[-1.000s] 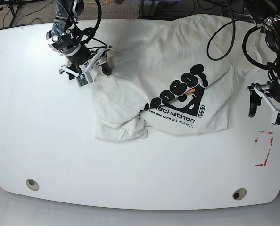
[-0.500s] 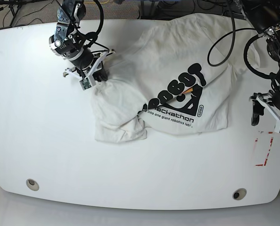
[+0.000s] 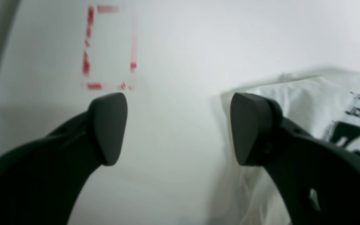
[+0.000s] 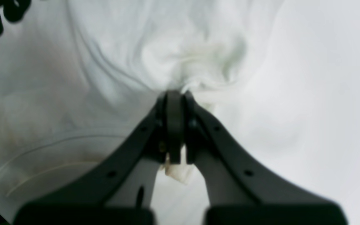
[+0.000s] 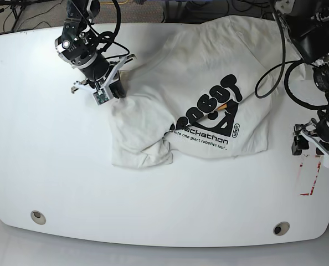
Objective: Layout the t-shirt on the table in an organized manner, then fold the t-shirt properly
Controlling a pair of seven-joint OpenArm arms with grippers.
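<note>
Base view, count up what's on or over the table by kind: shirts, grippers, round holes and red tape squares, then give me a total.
T-shirt: 1
Grippers: 2, the right gripper shut on the t-shirt, the left gripper open over the table
Round holes: 2, one and another
Red tape square: 1
Total: 6

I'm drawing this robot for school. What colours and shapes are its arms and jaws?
Both arms are black and silver with looping black cables. The right gripper and left gripper sit in white frames. Their jaws are dark grey, curved, with rounded tips and small screw holes.
</note>
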